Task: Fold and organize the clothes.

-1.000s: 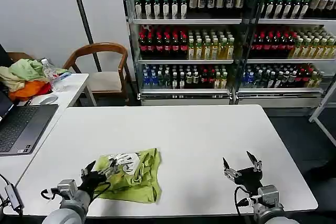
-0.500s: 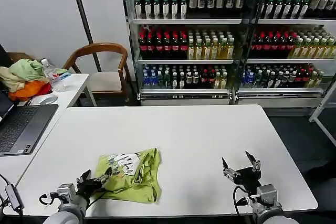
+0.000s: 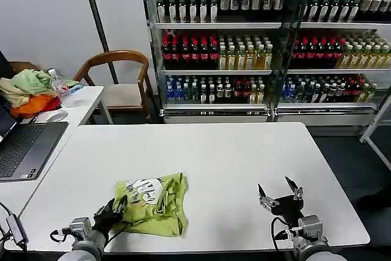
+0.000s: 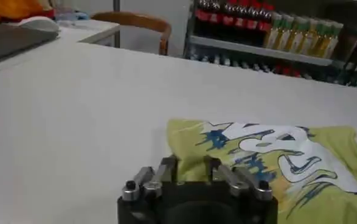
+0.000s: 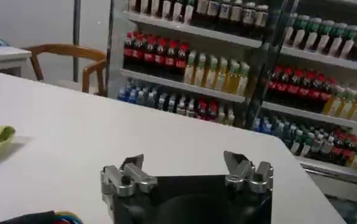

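I count one lime T-shirt (image 3: 154, 205) on one white table (image 3: 232, 163), and my two grippers, left (image 3: 116, 209) and right (image 3: 278, 195). Off to my left: one side table (image 3: 85, 97), one laptop (image 3: 27, 148), one wooden chair (image 3: 122, 77), one heap of garments (image 3: 27, 90), and one water bottle (image 3: 58, 84).

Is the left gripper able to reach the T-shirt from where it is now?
Probably yes. The left gripper sits at the near-left edge of the T-shirt, on the table, and nothing lies between them. The right gripper waits open, well off to the right.
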Controlling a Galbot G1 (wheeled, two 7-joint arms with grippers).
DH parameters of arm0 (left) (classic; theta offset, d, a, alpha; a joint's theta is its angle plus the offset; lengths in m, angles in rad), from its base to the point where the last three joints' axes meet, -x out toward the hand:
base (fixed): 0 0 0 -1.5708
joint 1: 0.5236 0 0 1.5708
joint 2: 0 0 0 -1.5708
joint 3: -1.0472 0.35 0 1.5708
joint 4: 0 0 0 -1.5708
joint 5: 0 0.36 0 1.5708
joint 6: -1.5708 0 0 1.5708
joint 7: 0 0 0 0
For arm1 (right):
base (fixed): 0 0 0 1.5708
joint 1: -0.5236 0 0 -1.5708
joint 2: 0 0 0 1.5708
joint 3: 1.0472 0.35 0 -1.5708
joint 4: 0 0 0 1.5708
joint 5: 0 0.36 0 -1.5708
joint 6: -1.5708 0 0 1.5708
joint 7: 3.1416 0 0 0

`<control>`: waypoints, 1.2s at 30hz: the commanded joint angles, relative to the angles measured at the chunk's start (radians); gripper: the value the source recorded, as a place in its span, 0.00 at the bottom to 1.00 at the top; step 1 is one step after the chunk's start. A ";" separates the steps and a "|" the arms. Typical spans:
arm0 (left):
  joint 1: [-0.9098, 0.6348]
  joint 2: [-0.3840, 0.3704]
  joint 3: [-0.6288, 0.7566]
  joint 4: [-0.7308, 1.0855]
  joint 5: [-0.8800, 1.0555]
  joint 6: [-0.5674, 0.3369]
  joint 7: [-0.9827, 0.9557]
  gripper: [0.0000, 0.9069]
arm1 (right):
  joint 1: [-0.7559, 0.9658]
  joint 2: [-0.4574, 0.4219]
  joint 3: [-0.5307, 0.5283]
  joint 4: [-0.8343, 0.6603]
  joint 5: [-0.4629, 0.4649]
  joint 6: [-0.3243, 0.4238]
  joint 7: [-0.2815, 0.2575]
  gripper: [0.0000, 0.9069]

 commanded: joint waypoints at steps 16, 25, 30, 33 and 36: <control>0.005 0.106 -0.267 -0.165 -0.149 0.064 0.032 0.03 | 0.013 -0.008 -0.002 0.002 0.000 0.003 0.001 1.00; 0.098 0.209 -0.537 -0.078 -0.202 0.141 0.091 0.03 | 0.047 0.000 -0.033 -0.021 0.004 0.014 -0.001 1.00; 0.148 0.278 -0.663 -0.072 -0.224 0.173 0.102 0.03 | 0.051 -0.001 -0.037 -0.023 0.007 0.026 -0.003 1.00; 0.157 0.305 -0.676 -0.081 -0.192 0.175 0.102 0.03 | 0.046 0.001 -0.034 -0.018 0.008 0.028 -0.002 1.00; 0.157 0.322 -0.674 -0.091 -0.136 0.176 0.100 0.04 | 0.024 -0.001 -0.020 -0.009 0.007 0.034 -0.002 1.00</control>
